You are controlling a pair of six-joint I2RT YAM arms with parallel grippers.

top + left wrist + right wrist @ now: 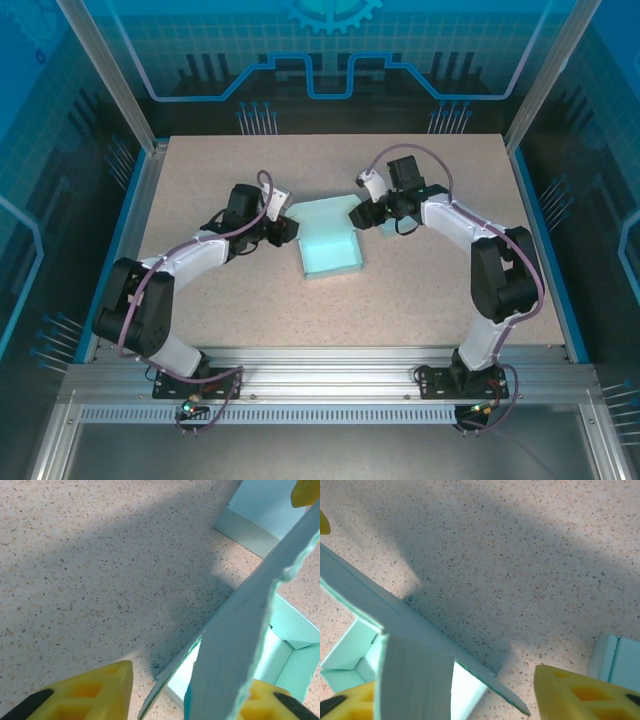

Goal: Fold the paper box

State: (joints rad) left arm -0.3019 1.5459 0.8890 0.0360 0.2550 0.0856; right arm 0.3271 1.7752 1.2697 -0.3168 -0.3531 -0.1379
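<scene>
The mint-green paper box (331,243) lies open at the table's middle, its back flaps raised. My left gripper (287,229) is at the box's left back corner and my right gripper (364,212) at its right back corner. In the left wrist view a raised flap (250,610) stands between the yellow fingers (92,695); the left finger is clear of it, so the left gripper (187,690) is open. The right wrist view has a box wall (415,670) between that gripper's fingers (585,695), with a gap on the right. The right gripper (452,690) is open too.
A second mint paper piece (389,228) lies just right of the right gripper, also visible as a folded edge (620,660). Speckled tabletop (220,310) surrounds the box. Aluminium posts and blue rails (130,200) border the table.
</scene>
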